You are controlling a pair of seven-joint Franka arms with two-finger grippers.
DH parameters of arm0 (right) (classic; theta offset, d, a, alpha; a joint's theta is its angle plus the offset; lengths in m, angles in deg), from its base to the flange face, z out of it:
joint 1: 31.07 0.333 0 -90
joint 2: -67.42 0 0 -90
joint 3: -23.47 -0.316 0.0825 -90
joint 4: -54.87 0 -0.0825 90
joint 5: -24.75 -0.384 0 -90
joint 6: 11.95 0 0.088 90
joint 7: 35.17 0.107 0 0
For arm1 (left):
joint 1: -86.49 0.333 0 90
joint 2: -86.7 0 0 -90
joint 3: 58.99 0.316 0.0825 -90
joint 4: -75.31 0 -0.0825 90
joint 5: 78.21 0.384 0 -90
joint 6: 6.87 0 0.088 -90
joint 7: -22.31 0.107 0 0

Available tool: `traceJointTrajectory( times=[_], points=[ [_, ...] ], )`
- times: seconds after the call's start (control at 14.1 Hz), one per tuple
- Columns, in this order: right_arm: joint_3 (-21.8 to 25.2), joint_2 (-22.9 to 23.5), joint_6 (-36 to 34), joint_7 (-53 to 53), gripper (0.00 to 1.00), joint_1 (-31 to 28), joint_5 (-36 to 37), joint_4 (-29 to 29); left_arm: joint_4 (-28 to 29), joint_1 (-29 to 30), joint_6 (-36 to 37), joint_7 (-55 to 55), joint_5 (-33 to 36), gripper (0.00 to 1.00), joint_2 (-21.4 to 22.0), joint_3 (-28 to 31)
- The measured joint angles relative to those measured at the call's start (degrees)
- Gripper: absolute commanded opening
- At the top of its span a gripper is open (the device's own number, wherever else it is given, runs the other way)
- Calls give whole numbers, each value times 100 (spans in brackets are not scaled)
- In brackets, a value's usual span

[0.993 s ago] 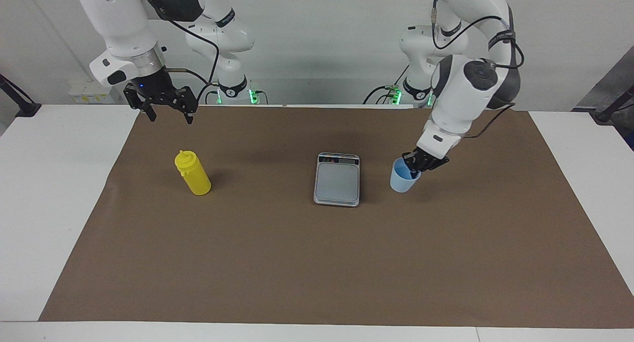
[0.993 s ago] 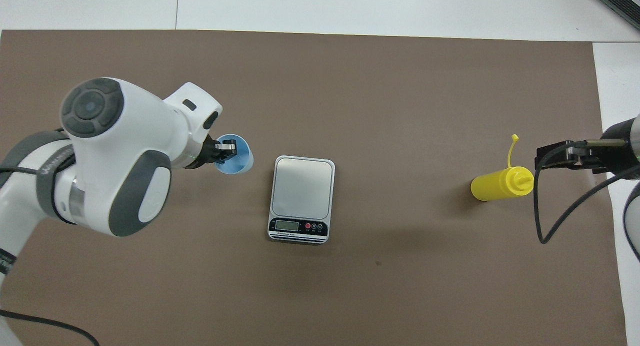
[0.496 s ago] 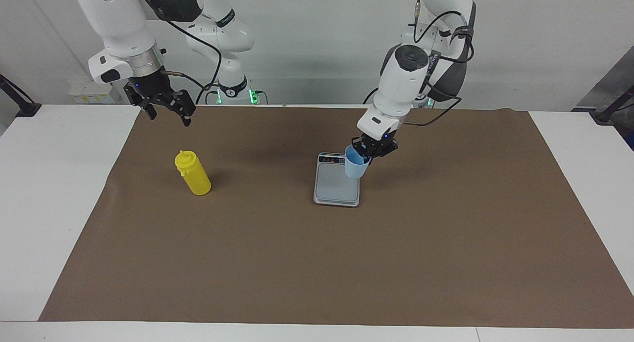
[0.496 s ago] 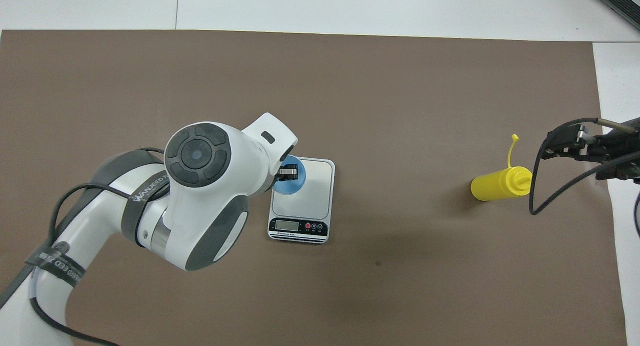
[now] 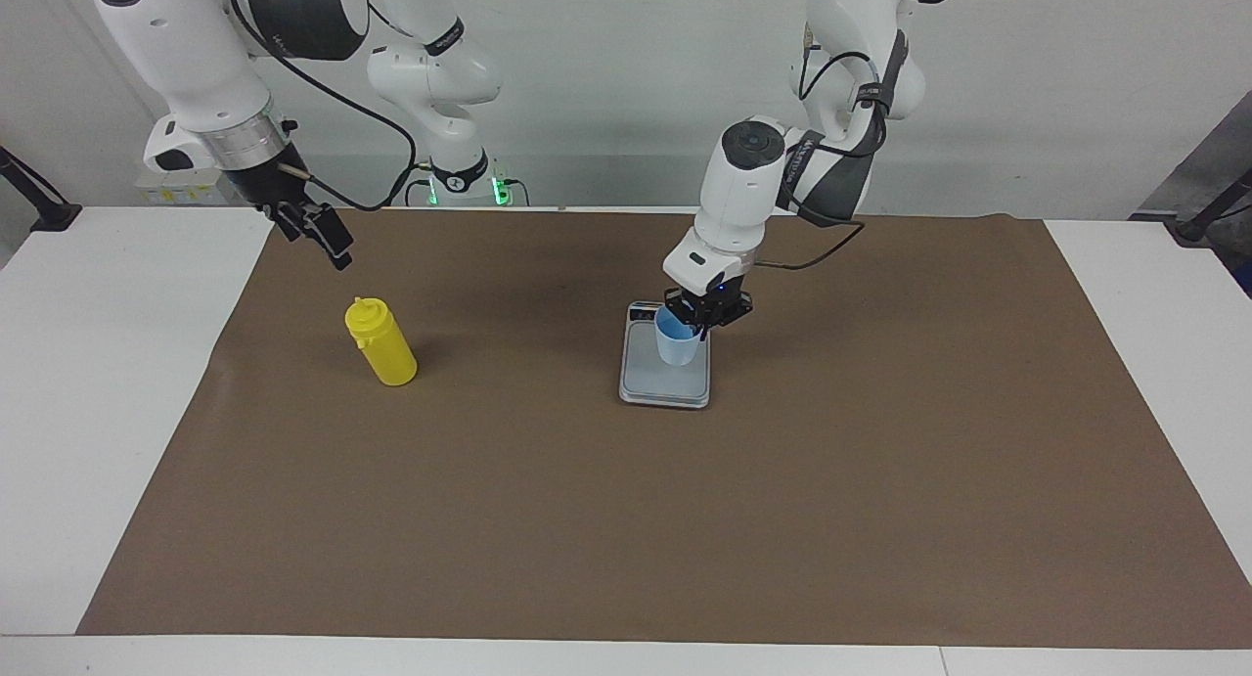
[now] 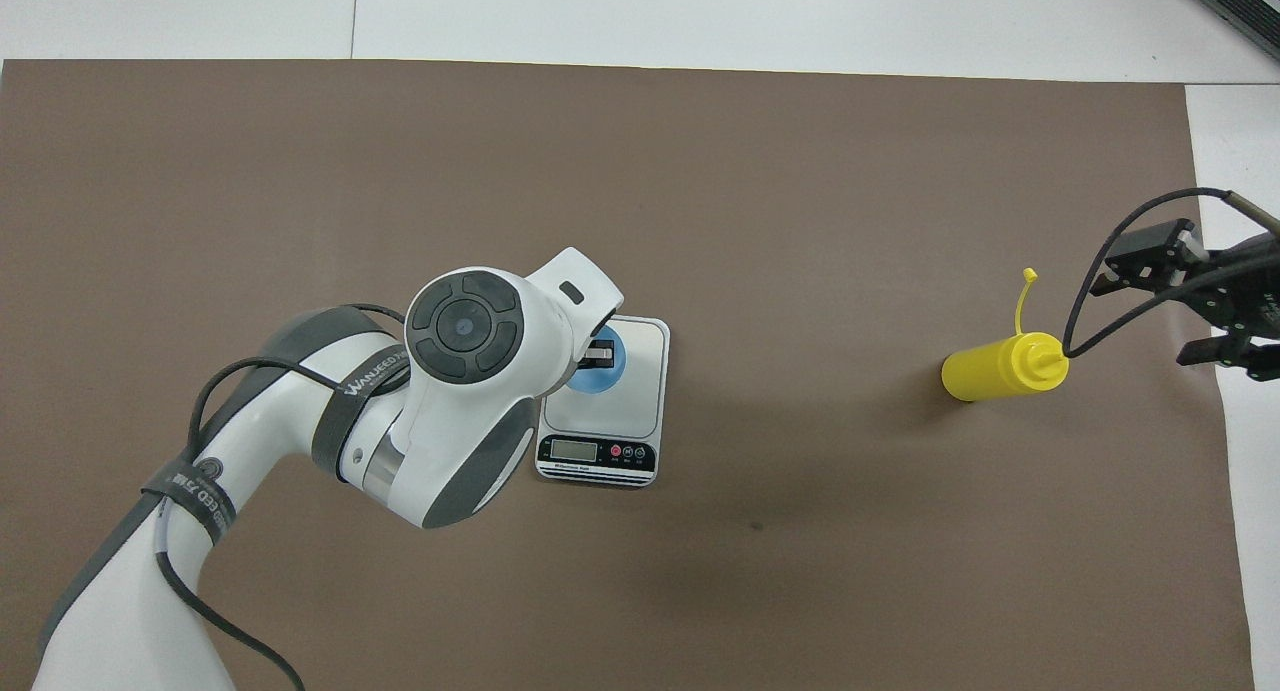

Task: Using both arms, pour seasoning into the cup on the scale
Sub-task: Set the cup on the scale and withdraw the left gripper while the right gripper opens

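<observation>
Facing view: the flat silver-grey rectangular kitchen scale (image 5: 665, 355) lies mid-surface on the brown paper mat (image 5: 685, 519), its dark display strip at the end nearer the robots. The left gripper (image 5: 700, 314) is over the scale's weighing plate, jaws closed on the rim of the small light blue plastic cup (image 5: 677, 341); whether the cup's base touches the plate cannot be told. The all-yellow plastic squeeze bottle (image 5: 381, 342) stands well apart from the scale, toward the right arm's end, nothing between them. The right gripper (image 5: 311, 228) hangs near the bottle, jaws open.

Overhead view: the left arm's wrist hides part of the cup (image 6: 600, 363) and of the scale (image 6: 610, 401).
</observation>
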Motion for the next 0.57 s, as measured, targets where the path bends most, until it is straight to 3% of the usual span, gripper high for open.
traceJointTrajectory(
  times=[0.35, 0.43, 0.57],
  points=[
    [9, 678, 97, 1007, 100, -601, -699, 191, 192, -136, -180, -11, 0, 2, -14, -2],
    [12, 824, 126, 1203, 100, -773, -962, 199, 193, -136, -211, -11, 1, 21, -22, -1],
    [17, 1098, 170, 1518, 100, -1000, -1239, 200, 194, -136, -227, -11, 1, 91, -33, -1]
  ],
)
